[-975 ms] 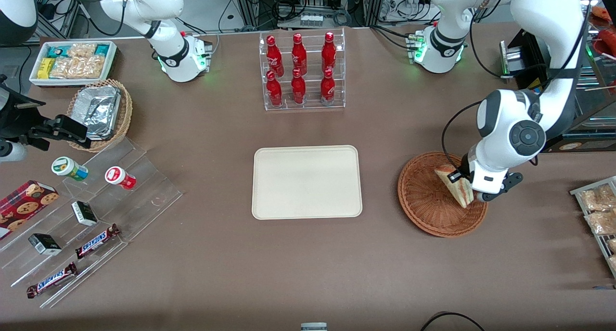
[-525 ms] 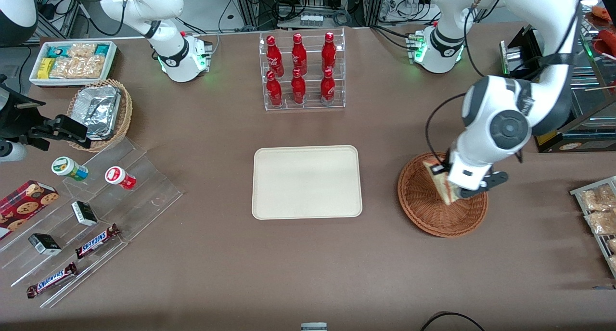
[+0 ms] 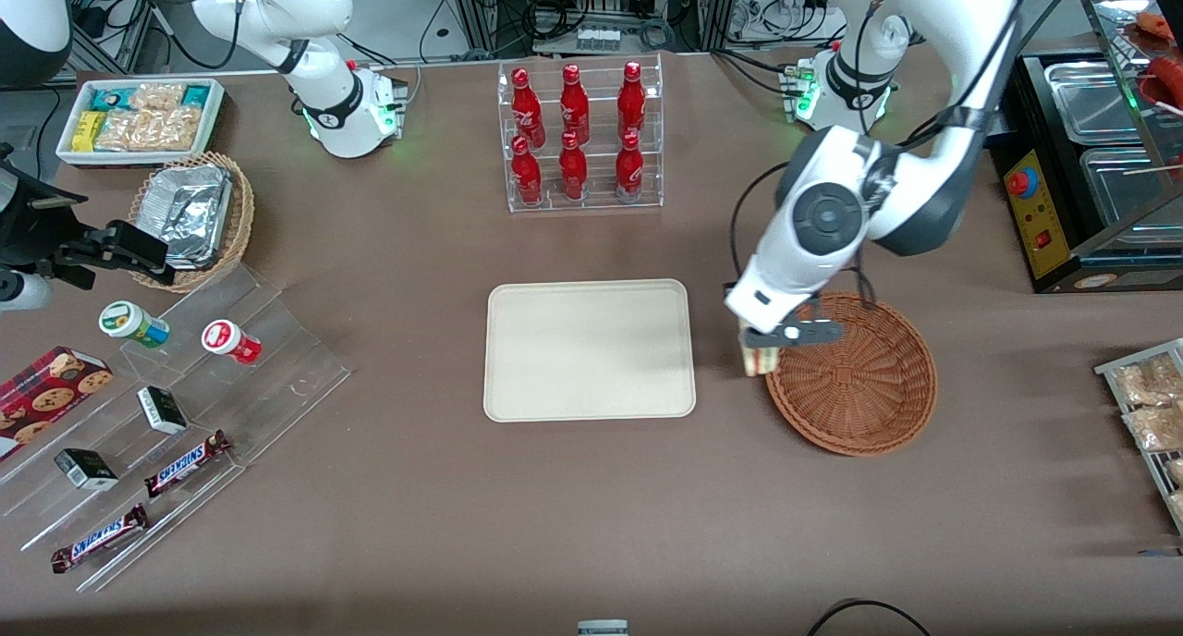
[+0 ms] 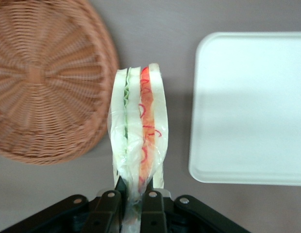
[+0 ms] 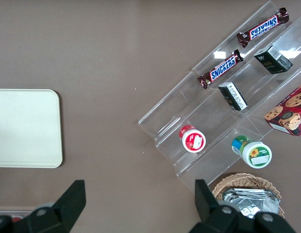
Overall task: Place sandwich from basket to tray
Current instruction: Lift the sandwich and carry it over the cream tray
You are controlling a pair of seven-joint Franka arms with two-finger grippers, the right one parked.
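Sandwich wedge of white bread with green and red-orange filling (image 4: 137,136), wrapped in clear film, hangs clamped in my left arm's end effector (image 4: 132,206), the two black fingers (image 4: 153,209) pinching one end of it. From the wrist camera I see it held above the bare brown worktop (image 3: 554,525), in the gap between the round reddish-brown wicker basket (image 3: 859,396) and the flat cream-beige rectangular tray (image 3: 590,349), touching neither. In the front view only a small piece of the sandwich (image 3: 750,360) shows beneath the white wrist, just beside the basket's rim on the tray's side.

I see nothing lying in the basket (image 4: 43,77), its woven floor showing bare, and nothing on the tray (image 4: 252,107).

Farther from the front camera, a clear acrylic rack (image 3: 582,137) holds six red bottles in two tiers. Toward the parked arm's end, a paler wicker basket (image 3: 236,220) holds foil containers and a white box (image 3: 139,118) holds packaged snacks.

The wrist camera cuts off part of the basket and the tray.
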